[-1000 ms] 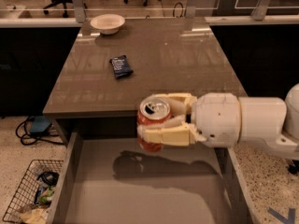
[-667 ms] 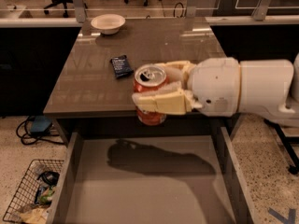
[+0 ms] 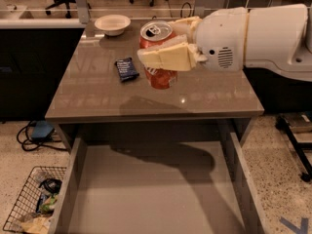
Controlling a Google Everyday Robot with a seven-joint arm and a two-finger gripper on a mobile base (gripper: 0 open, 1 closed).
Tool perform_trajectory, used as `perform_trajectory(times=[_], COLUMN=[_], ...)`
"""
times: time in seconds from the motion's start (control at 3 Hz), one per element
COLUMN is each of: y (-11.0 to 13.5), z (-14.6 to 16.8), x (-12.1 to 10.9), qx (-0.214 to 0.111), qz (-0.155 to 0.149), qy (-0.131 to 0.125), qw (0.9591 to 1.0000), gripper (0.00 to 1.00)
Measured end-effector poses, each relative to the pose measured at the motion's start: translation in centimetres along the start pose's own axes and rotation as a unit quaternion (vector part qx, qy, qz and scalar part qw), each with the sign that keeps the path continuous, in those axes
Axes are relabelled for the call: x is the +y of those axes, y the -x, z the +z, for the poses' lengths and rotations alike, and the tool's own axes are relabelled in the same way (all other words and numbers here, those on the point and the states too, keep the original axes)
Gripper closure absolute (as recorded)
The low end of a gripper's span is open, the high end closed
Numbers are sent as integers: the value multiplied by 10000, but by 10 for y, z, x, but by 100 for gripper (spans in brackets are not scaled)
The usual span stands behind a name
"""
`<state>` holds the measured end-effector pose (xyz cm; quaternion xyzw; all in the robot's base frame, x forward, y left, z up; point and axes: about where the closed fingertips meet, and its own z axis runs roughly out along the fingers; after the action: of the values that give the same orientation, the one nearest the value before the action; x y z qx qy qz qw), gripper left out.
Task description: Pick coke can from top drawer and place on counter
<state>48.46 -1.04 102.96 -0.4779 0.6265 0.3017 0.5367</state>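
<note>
A glossy grey-brown counter (image 3: 209,94) fills the middle of the scene, its polished top catching reflections from the room behind it. Below its front edge the top drawer (image 3: 146,194) stands pulled out wide, and a dark shadow lies across its flat grey floor. A white robot arm (image 3: 273,38) reaches in from the right, above the counter's far half. On the speckled floor at lower left sits a wire basket (image 3: 24,204) holding scraps and wrappers, just beside the drawer's left wall.

At the arm's tip, the cream-coloured end effector (image 3: 156,40) is clamped on the coke can (image 3: 162,77), one finger (image 3: 168,57) pressed across the near side and the other behind the rim. The can stands upright, its silver top and pull tab showing, over the middle of the counter and well clear of the drawer. It appears to hang well above the surface, its shadow cast toward the counter's front edge.

A white bowl (image 3: 112,23) rests near the back left corner. A flat dark blue snack packet (image 3: 126,68) lies on the counter just left of the can, apart from it.
</note>
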Motion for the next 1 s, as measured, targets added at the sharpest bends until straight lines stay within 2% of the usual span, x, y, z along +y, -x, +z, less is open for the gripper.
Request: perform_trajectory(times=[0.33, 0.67, 1.0], y=[0, -8, -23], z=[0, -15, -36], x=[0, -26, -75], qx=[-1, 2, -3], qz=[-2, 169, 462], qy=[1, -301, -734], qw=[10000, 9994, 9962], gripper=[100, 100, 100])
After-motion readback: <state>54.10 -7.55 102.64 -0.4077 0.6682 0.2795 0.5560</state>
